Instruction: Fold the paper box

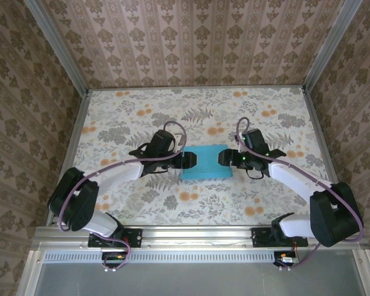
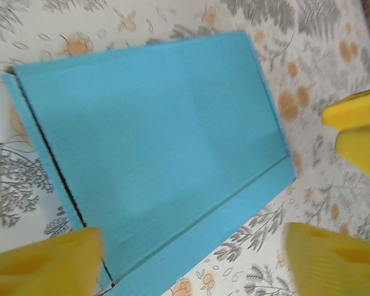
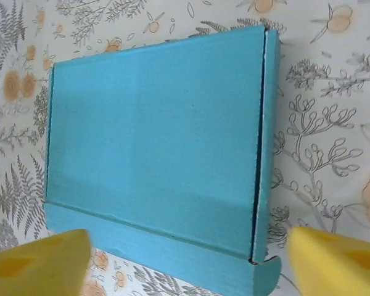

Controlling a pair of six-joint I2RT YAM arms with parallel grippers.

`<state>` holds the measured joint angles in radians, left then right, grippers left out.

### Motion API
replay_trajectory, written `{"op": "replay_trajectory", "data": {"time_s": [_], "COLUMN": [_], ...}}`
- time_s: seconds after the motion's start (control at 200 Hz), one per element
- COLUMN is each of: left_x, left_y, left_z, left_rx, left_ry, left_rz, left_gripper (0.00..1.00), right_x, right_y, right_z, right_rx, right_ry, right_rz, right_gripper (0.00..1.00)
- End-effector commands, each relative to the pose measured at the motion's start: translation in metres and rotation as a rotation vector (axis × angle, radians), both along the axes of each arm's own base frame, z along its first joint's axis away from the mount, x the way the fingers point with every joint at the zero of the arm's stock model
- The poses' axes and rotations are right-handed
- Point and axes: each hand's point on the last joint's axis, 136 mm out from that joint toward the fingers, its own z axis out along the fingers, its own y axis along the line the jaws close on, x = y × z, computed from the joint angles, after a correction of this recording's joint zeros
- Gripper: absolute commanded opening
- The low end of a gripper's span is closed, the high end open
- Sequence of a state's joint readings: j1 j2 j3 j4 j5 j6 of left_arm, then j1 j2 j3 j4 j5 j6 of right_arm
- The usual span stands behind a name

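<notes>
Turquoise card on every face that shows, the paper box [image 1: 205, 163] lies shut and flat on the floral tablecloth [image 1: 142, 111]. It sits directly between the two sets of fingertips, just ahead of each. The left gripper [image 1: 190, 160] has its yellow fingers [image 2: 43, 265] spread wide to either side of the box's near end, gripping nothing. The right gripper [image 1: 225, 157] faces it from the other end, its pads [image 3: 37, 259] equally far apart and also empty. Judging by the lid lying down on the body, the folding looks all but finished, and the step in hand seems to be letting go. One side is less tidy: a dark seam [image 3: 261, 154] runs along the edge towards the right gripper's far finger, and a small rounded tab [image 3: 266, 271] pokes out at the corner near that finger. The next move probably calls for either pressing that side in and tucking the tab or drawing both arms straight back without dragging the lid open. Little stands in the way beyond the grippers themselves, which crowd the box from both ends. The patterned wall panels [image 1: 191, 37] stand well beyond the fingertips.
</notes>
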<state>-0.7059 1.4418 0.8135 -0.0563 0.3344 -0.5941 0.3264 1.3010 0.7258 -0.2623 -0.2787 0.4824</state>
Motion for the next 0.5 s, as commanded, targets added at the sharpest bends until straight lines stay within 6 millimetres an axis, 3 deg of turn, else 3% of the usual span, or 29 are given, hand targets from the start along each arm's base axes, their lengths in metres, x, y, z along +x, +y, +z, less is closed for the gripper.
{"op": "replay_trajectory", "data": {"time_s": [0.0, 0.13, 0.495], "left_x": [-0.008, -0.011, -0.009], "left_y": [0.024, 0.03, 0.013], "left_z": [-0.009, -0.014, -0.035], "left_rx": [0.061, 0.029, -0.027], "left_ry": [0.017, 0.043, 0.105], "left_rz": [0.01, 0.014, 0.009], "left_gripper": [1.0, 1.0, 1.0], "right_x": [-0.013, -0.015, -0.015], "right_y": [0.0, 0.0, 0.008], "right_z": [0.0, -0.002, -0.017], "right_rx": [0.053, 0.073, 0.124], "right_ry": [0.04, 0.042, 0.061], "right_rz": [0.028, 0.036, 0.064], "right_gripper": [1.0, 1.0, 1.0]}}
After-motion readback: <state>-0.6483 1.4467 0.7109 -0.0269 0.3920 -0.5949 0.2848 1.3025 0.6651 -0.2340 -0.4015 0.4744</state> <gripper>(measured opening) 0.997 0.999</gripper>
